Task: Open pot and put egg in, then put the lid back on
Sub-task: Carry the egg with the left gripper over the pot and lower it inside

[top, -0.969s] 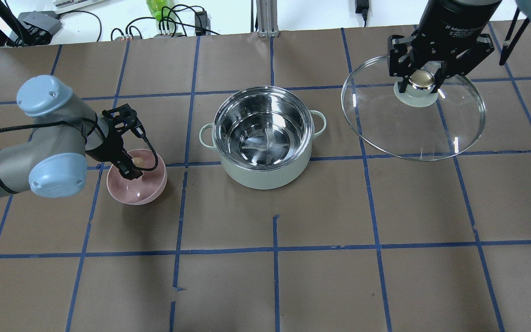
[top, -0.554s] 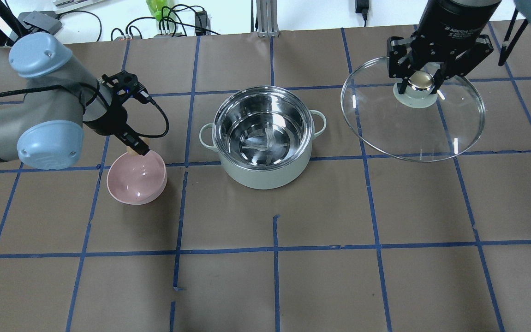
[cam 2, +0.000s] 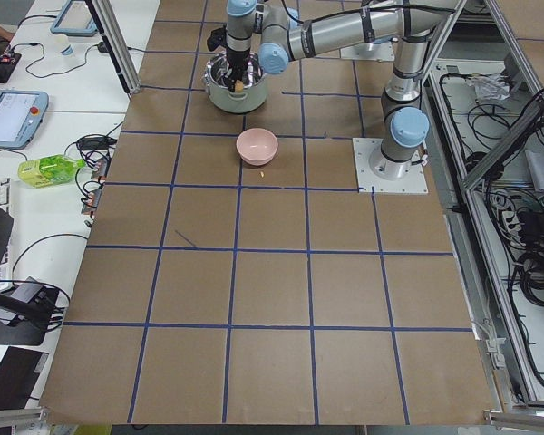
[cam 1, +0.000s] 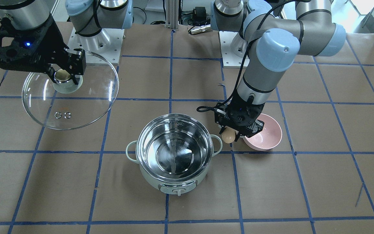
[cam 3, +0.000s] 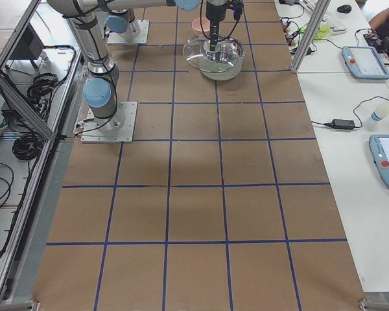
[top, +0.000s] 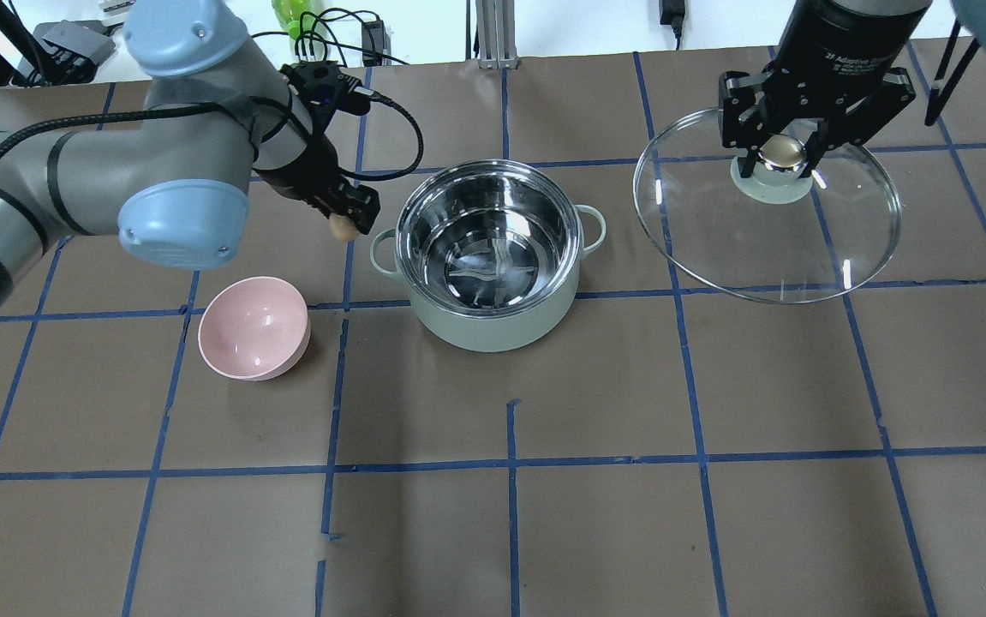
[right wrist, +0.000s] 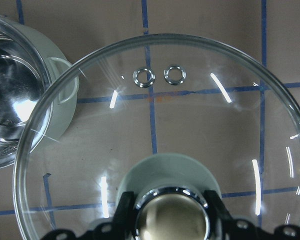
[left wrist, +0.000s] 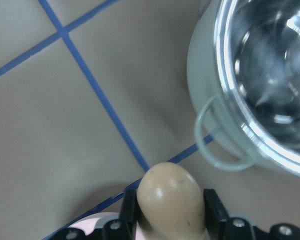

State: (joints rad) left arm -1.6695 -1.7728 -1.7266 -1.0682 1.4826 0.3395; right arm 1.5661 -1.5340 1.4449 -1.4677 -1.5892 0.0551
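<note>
Brown paper-covered table (top: 604, 540), blue tape grid (top: 510, 514)

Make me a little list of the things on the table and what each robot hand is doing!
pot: open, nothing inside
egg: pinched in the left gripper, beside the pot's handle, not in yet
lid: off the pot, held up to one side
right gripper: shut on the lid's knob
bowl: pink, empty, near the pot
</note>
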